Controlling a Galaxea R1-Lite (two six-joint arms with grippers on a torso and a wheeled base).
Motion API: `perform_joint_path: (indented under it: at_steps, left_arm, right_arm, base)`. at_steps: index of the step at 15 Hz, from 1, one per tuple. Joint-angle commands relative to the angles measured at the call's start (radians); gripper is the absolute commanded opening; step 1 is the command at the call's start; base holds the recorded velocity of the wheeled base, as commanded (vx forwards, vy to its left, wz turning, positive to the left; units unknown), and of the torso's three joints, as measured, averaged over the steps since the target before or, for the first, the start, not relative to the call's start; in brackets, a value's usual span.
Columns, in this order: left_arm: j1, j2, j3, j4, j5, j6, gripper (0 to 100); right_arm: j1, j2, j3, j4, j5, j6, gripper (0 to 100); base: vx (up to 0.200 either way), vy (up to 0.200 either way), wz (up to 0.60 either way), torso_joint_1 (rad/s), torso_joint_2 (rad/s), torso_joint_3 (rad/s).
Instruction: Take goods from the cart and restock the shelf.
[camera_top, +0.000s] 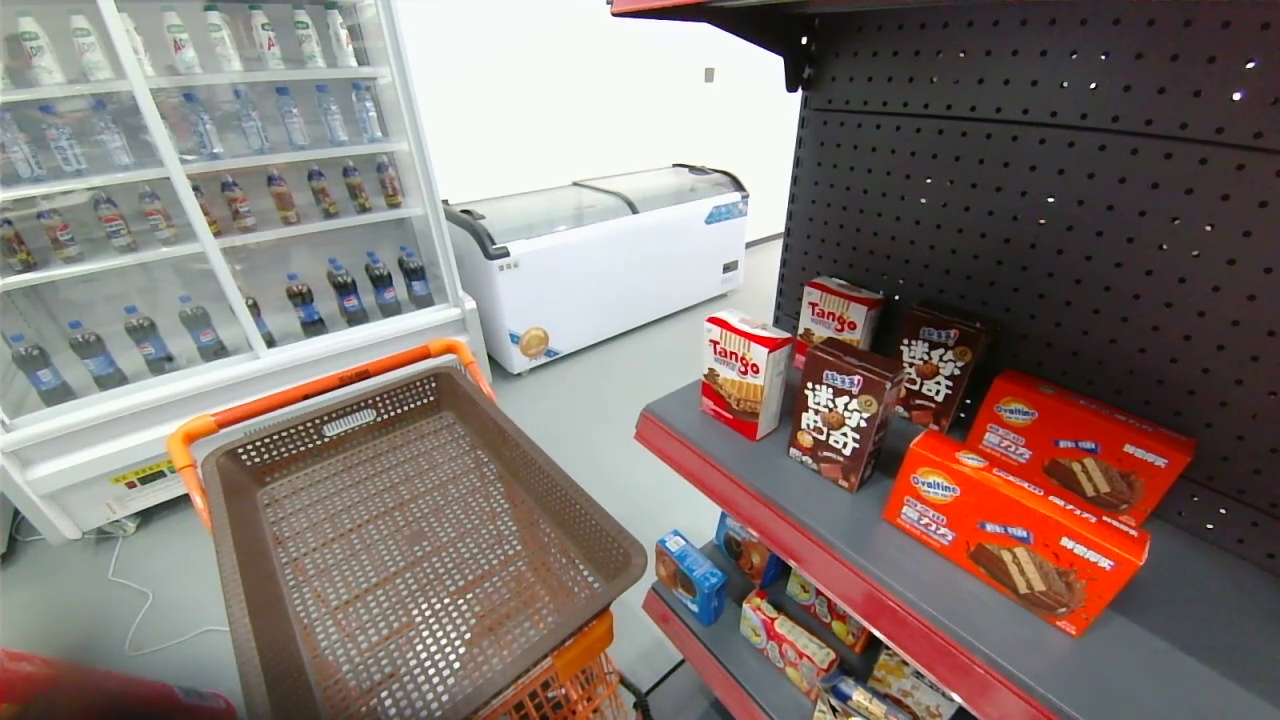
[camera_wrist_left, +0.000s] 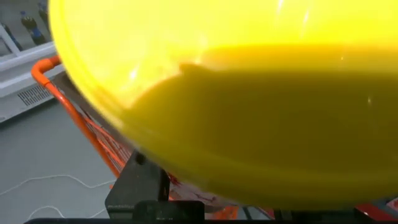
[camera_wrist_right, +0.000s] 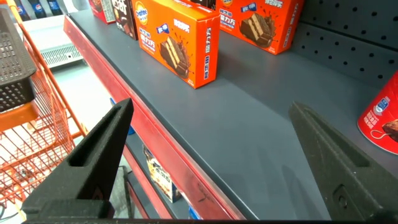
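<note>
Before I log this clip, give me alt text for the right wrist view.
The right gripper, open and empty, hovers over bare grey shelf. Two orange boxes stand farther along, a red canister sits nearby, and the orange cart is alongside.

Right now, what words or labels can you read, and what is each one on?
"Tango": on two white-and-red boxes.
"Ovaltine": on two orange boxes.
"迷你奇": on two brown boxes.
Smaller print on those boxes, labels on the cooler bottles and the lower-shelf packs: too small or blurred to read.

Brown perforated basket (camera_top: 400, 520) on orange cart frame (camera_top: 300, 396). Grey shelf (camera_top: 1180, 650), red-edged, backed by black pegboard (camera_top: 1050, 200); orange boxes (camera_top: 1015, 530) at four o'clock.
</note>
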Motion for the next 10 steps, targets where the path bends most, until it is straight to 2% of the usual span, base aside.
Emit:
perform_joint_path:
  at_steps: [1,8,10]
  left_arm:
    - [-0.001,-0.078,-0.005,0.031,0.002,-0.002,0]
    - [-0.001,-0.179,-0.008,0.149,0.003,0.000,0]
    - [-0.001,-0.188,-0.008,0.166,0.003,0.000,0]
  right_arm:
    - [0.000,0.001,0.000,0.000,0.001,-0.001,100]
    - [0.000,0.001,0.000,0.000,0.001,-0.001,100]
    - [0.000,0.001,0.000,0.000,0.001,-0.001,100]
  base:
    - [0.000,0.000,0.00,0.000,0.00,0.000]
    - [0.000,0.000,0.00,0.000,0.00,0.000]
    - [0.000,0.000,-0.60,0.005,0.00,0.007]
